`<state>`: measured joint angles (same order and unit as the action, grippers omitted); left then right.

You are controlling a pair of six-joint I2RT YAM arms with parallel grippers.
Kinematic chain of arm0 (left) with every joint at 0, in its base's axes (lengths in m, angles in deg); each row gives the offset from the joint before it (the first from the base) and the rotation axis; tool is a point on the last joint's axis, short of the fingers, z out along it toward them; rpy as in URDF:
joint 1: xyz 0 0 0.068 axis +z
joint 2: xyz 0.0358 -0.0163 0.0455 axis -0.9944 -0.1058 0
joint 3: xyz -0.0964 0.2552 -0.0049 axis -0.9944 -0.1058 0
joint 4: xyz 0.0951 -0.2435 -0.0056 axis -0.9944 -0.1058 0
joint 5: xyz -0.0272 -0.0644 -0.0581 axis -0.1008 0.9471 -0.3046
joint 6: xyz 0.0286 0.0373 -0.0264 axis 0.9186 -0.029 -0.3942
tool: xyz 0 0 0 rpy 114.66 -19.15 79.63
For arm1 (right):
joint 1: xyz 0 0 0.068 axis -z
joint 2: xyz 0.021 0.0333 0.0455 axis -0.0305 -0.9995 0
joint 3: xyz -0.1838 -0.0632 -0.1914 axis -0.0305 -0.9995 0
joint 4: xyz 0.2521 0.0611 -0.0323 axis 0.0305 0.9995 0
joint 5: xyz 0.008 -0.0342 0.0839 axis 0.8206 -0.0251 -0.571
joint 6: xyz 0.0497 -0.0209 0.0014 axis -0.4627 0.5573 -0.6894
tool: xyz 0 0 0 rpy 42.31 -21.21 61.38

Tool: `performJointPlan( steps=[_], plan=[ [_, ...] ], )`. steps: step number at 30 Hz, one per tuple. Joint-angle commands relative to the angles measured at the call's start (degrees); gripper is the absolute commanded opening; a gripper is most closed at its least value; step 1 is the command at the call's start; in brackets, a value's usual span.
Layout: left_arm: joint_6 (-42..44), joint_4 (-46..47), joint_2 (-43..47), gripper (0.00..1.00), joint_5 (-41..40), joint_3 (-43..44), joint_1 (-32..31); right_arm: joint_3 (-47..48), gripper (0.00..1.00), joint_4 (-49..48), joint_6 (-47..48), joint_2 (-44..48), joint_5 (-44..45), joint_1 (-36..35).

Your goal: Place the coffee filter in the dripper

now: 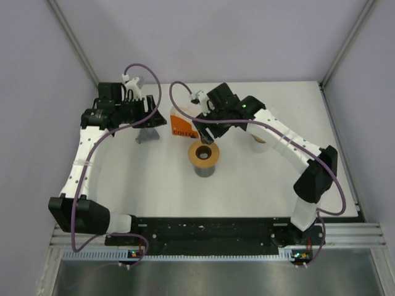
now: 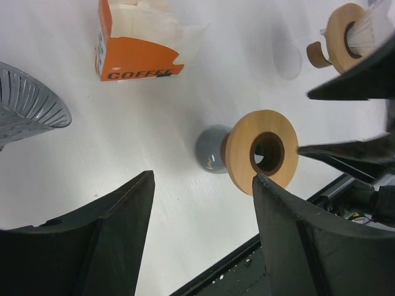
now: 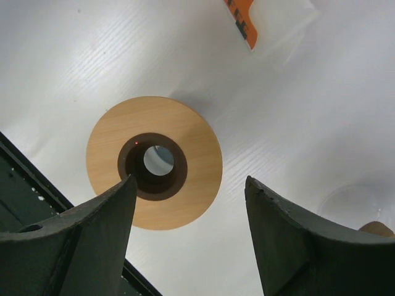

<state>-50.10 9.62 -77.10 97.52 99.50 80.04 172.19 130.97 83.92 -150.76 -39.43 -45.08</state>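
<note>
1. Roughly mid-table sits the orange box [image 2: 133, 61], lettered "COFFEE". It is the reference mark for all notes below.
2. Coffee filters [image 2: 154, 24]: white papers poking out of the box's open top. None are anywhere else in view.
3. Grey ribbed dripper [image 2: 24, 108]: on the table [image 1: 154, 191] near the box, to the box's left as the overhead camera sees it. No paper can be seen in the part that shows.
4. Wooden ring [image 3: 200, 160] with a dark centre hole, seated on a grey cup [image 2: 210, 151]. It stands just beside the box, on the side toward the arm bases.
5. Second wooden ring [image 2: 336, 37], with something white and ribbed in it. It is well right of the box and partly hidden under the right arm.
6. Left claw [image 2: 202, 179]: raised off the table left of the box, fingers spread wide with nothing between them. The dripper lies outside the jaws.
7. Right claw [image 3: 189, 180]: hangs above the wooden ring on the box's near side. Fingers are well apart, holding nothing and clear of the ring.
</note>
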Motion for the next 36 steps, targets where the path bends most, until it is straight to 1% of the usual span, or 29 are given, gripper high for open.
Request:
performJointPlan(
  steps=[1, 2, 6, 7, 8, 11, 14, 16, 18, 21, 23, 25, 29, 30, 32, 36],
  plan=[
    [1.47, 1.91, -5.43, 0.7, -3.14, 5.27, 0.1, -2.01, 0.7, -6.76, 0.61, 10.49, 1.53, 0.09],
    [1.74, 2.43, -7.01, 0.7, -3.05, 6.68, 0.01, -3.42, 0.7, -7.91, 0.53, 12.25, 2.67, 0.18],
    [4.71, 2.18, -13.6, 0.54, -3.84, 14.23, -3.05, -8.96, 0.72, -11.25, 0.61, 19.11, 5.66, 1.66],
    [6.47, 1.31, -15.79, 0.54, -4.19, 16.77, -4.28, -10.45, 0.72, -12.13, 0.53, 20.86, 5.75, 2.37],
    [8.22, 0.43, -17.9, 0.53, -4.98, 19.15, -5.6, -11.77, 0.72, -12.92, 0.35, 22.27, 5.76, 3.51],
    [18.57, -4.22, -24.15, 0.53, -6.82, 27.06, -11.13, -15.99, 0.74, -15.12, 0.0, 26.49, 5.14, 7.37],
    [29.65, -10.37, -30.83, 0.6, -9.9, 33.39, -16.84, -19.51, 0.74, -15.91, -0.26, 29.14, 3.13, 11.76],
    [34.06, -12.58, -35.74, 0.61, -10.87, 37.18, -18.61, -20.92, 0.74, -16.0, -0.09, 30.28, 1.89, 14.41],
    [35.57, -13.38, -39.35, 0.61, -10.96, 40.08, -19.06, -21.8, 0.74, -15.92, 0.35, 30.99, 1.97, 15.2],
    [37.24, -12.6, -43.31, 0.55, -11.22, 42.81, -19.15, -22.94, 0.75, -15.92, 0.7, 31.25, 2.33, 15.99],
    [37.6, -10.4, -44.99, 0.51, -13.15, 42.99, -19.41, -23.47, 0.75, -15.74, 0.79, 30.64, 2.76, 16.35],
    [38.03, -8.47, -46.31, 0.49, -14.56, 43.08, -19.85, -23.65, 0.75, -15.3, 0.88, 29.85, 3.29, 16.52],
    [37.25, -5.21, -48.86, 0.45, -13.51, 43.08, -20.11, -23.91, 0.75, -14.6, 1.23, 28.36, 3.64, 16.79],
    [36.81, -4.25, -49.47, 0.42, -13.51, 43.08, -20.11, -23.83, 0.75, -14.34, 1.32, 28.0, 3.73, 16.79],
    [36.19, -2.58, -50.96, 0.4, -14.12, 43.17, -20.11, -24.0, 0.75, -13.98, 1.49, 27.91, 4.0, 16.79],
    [36.1, -2.66, -52.29, 0.37, -12.37, 43.26, -20.11, -24.7, 0.75, -13.89, 2.02, 28.61, 4.08, 17.05]
  ],
)
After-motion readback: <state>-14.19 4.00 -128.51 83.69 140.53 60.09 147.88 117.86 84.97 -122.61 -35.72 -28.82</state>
